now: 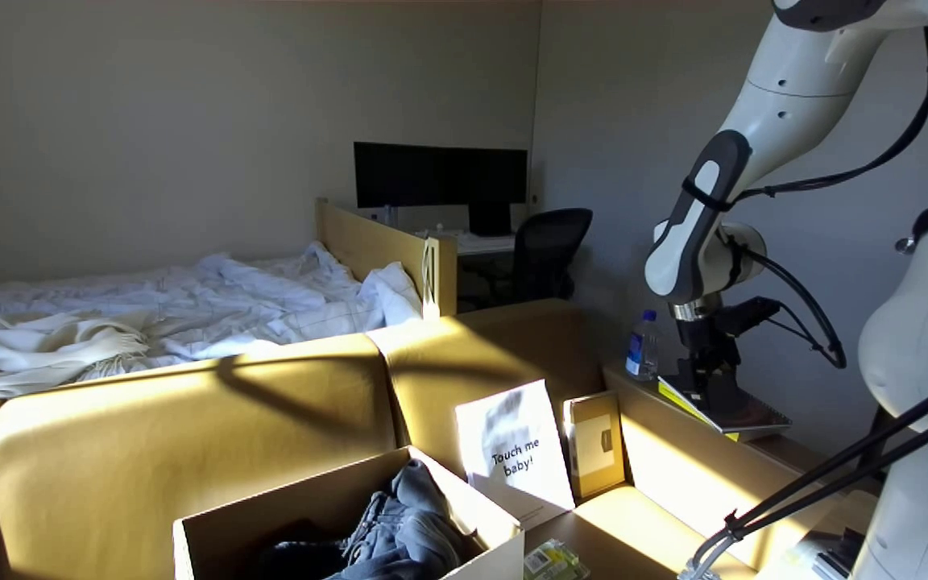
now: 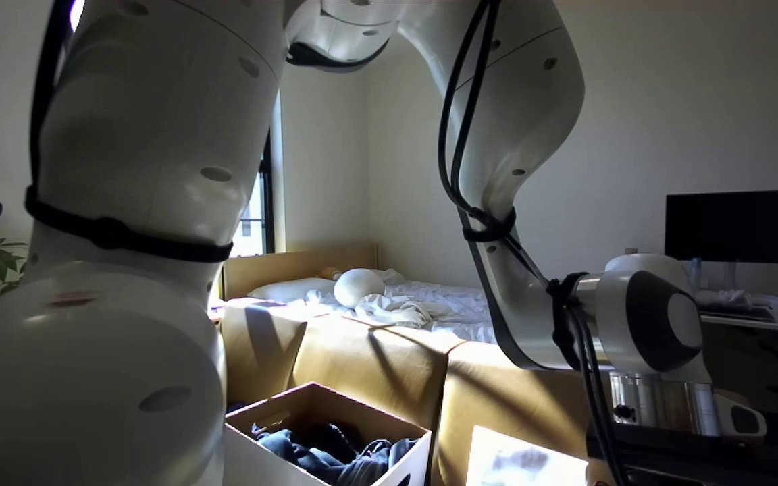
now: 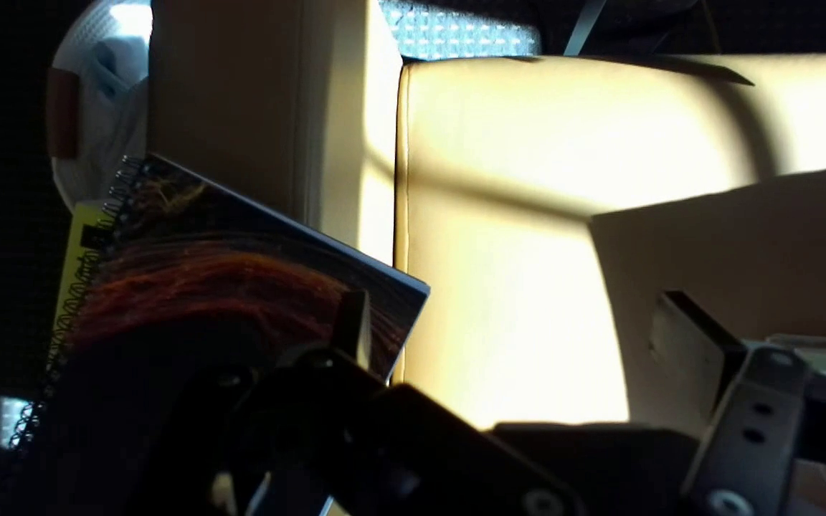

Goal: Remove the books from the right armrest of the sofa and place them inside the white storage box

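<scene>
A dark spiral notebook with orange-red streaks [image 3: 219, 279] lies over a yellow book [image 3: 69, 272] on the sofa's right armrest [image 3: 234, 100]; these books [image 1: 754, 415] also show in an exterior view. My gripper [image 3: 517, 315] is open, with nothing between its fingers. One finger [image 3: 352, 326] overlaps the notebook's corner in the wrist view, while the opposite finger [image 3: 685, 351] is over the seat side. Whether the gripper touches the notebook I cannot tell. The white storage box [image 1: 504, 556] rests on the tan sofa [image 1: 190, 435], with dark clothing inside.
A water bottle [image 1: 641, 350] stands on the armrest close to the gripper. Against the backrest lean a white "Touch me baby!" sign [image 1: 516, 455] and a brown-framed box [image 1: 595, 443]. A green package [image 1: 553, 561] lies beside the storage box. Beyond the armrest is a white basket [image 3: 108, 93].
</scene>
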You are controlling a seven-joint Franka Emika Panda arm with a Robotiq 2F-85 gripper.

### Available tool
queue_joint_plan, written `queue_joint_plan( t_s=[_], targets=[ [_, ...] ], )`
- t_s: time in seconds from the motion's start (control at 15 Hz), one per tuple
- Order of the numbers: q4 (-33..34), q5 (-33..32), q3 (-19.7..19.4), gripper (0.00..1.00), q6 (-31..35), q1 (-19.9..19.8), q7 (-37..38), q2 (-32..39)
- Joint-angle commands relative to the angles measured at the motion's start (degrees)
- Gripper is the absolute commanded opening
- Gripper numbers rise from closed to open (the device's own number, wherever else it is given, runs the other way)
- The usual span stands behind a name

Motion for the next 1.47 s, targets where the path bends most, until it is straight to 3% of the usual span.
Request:
queue_joint_plan(
  t_s=[0.0, 0.13, 0.33, 0.73, 0.93, 1.07, 1.27, 1.4],
  targets=[
    [-2.90, -3.61, -2.43, 1.00, 12.18, 1.55, 7.85, 3.17],
    [-2.66, -6.62, -4.80, 1.00, 19.71, 3.15, 12.52, 5.74],
    [-0.37, -11.83, -12.17, 1.00, 27.90, 9.50, 21.15, 11.74],
    [2.76, -8.31, -20.24, 1.00, 31.57, 19.02, 27.29, 24.33],
    [3.23, -5.65, -26.75, 1.00, 41.80, 26.41, 29.89, 31.75],
    [2.57, 0.21, -30.58, 1.00, 48.83, 31.35, 28.21, 36.12],
    [1.38, 10.54, -29.60, 1.00, 52.52, 33.62, 23.91, 39.54],
    [1.38, 13.60, -26.93, 1.00, 50.66, 32.32, 21.18, 39.42]
  ],
)
